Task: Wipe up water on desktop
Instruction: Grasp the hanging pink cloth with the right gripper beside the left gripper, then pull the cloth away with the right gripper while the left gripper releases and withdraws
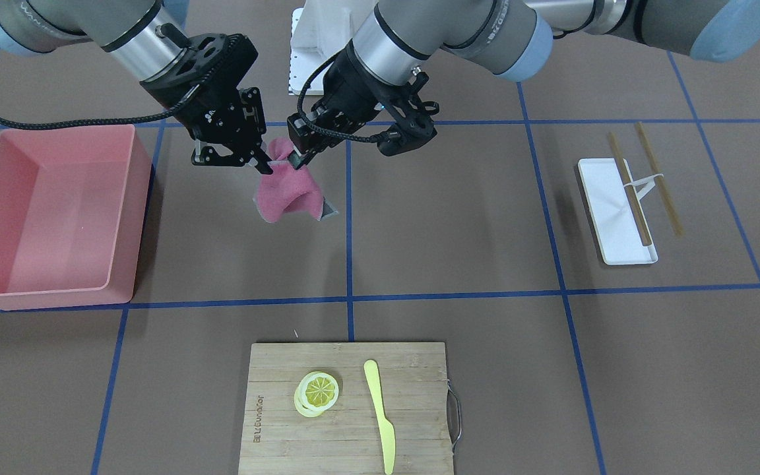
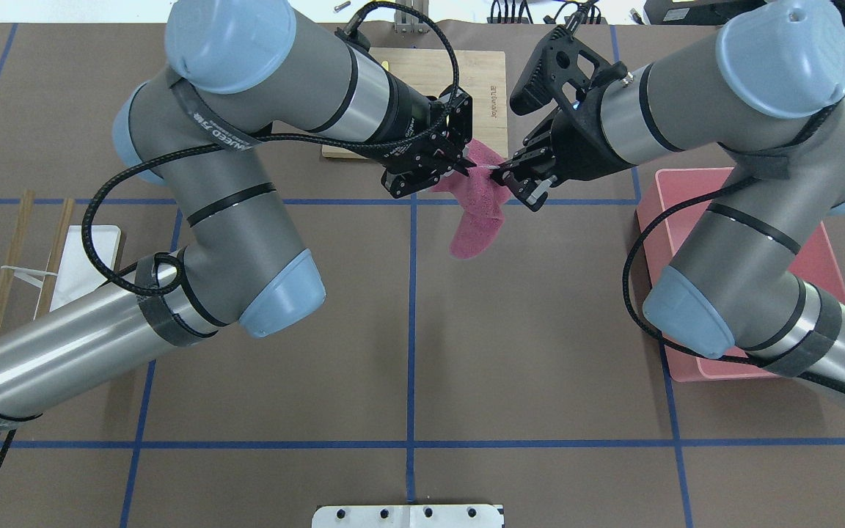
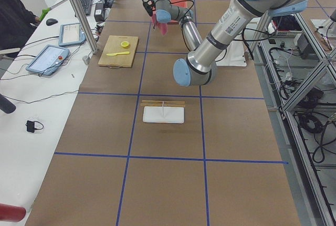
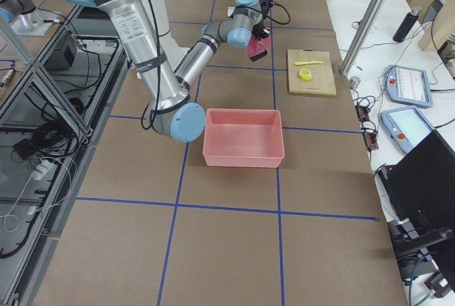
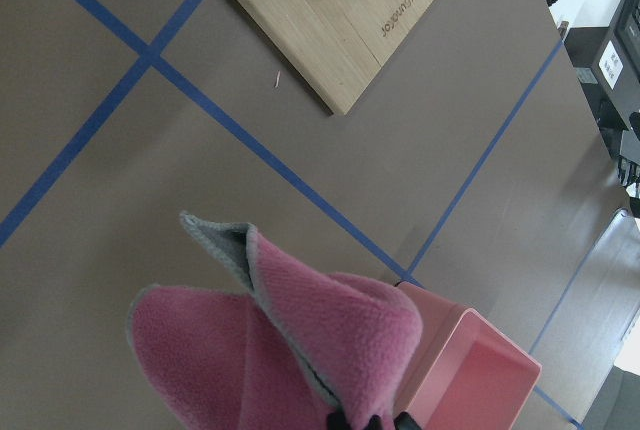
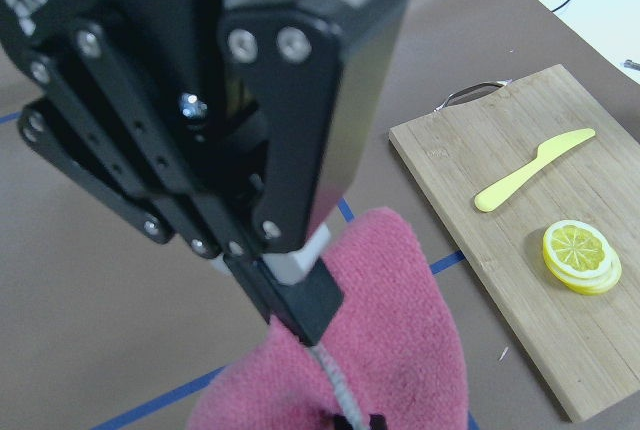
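A pink cloth (image 1: pixel 287 194) with a grey underside hangs bunched between my two grippers over the brown desktop (image 1: pixel 459 218), just beside a blue tape line. My left gripper (image 2: pixel 466 165) is shut on the cloth's (image 2: pixel 475 227) top edge from one side. Opposite it, my right gripper (image 2: pixel 499 174) is shut on the same edge, its fingertips almost touching the left one's. In the left wrist view the cloth (image 5: pixel 290 340) fills the lower part. The right wrist view shows the cloth (image 6: pixel 395 320) under the left gripper's black body. No water shows on the desktop.
A pink bin (image 1: pixel 50 211) stands on my right side. A bamboo cutting board (image 1: pixel 347 409) holds lemon slices (image 1: pixel 317 392) and a yellow knife (image 1: pixel 380 415). On my left is a small rack with a white base (image 1: pixel 614 211) and two wooden bars.
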Robot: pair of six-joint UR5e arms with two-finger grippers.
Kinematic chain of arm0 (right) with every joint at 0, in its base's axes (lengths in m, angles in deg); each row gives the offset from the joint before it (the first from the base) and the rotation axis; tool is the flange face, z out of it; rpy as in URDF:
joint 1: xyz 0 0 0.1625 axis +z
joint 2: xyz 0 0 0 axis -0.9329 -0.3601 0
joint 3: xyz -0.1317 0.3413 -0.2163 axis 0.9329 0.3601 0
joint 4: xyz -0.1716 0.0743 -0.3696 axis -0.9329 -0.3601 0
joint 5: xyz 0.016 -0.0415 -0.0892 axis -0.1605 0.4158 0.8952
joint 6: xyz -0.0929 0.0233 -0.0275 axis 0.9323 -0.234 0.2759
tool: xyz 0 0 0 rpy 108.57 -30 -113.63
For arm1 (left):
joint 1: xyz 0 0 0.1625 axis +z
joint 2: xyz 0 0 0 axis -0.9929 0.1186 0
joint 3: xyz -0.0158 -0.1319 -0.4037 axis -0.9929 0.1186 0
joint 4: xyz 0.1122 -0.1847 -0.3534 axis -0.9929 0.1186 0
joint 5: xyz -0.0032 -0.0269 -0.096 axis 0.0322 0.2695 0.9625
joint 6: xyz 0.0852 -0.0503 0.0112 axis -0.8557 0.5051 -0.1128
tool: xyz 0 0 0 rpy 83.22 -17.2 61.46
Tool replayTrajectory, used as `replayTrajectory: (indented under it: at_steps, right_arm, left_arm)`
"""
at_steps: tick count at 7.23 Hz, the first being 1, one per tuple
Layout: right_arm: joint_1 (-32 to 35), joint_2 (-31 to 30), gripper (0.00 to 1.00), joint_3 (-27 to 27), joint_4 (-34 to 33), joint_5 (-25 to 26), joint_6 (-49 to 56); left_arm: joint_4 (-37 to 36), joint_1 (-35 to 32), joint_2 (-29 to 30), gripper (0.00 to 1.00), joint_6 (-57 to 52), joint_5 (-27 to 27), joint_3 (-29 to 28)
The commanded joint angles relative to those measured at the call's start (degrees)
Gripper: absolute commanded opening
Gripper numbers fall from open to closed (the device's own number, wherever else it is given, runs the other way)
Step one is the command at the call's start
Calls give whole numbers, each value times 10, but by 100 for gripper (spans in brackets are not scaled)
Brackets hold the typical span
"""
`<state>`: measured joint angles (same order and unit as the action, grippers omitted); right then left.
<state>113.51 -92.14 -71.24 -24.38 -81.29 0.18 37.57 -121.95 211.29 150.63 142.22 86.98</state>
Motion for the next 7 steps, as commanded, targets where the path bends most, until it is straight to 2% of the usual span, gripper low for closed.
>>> replayTrajectory:
  at_steps: [1,2,3,5,7]
  right_arm:
    - [2,-2,0,-1,0,-4,-1]
    - [3,-17,0,-11,0,-4,-1]
    - [4,-28,0,-20,0,-5,-1]
    - [21,-31,0,-21,-1,-9,0]
    - [62,-62,0,-26,-11,-7,-1]
  left_arm:
    - [2,0,-4,98,-27,-5,2]
    - [3,-1,-5,98,-29,-38,6]
    - [2,-2,-6,98,-29,-46,8]
    - [2,-2,-60,98,-57,-109,53]
    - [-1,-7,-111,98,-145,-112,72]
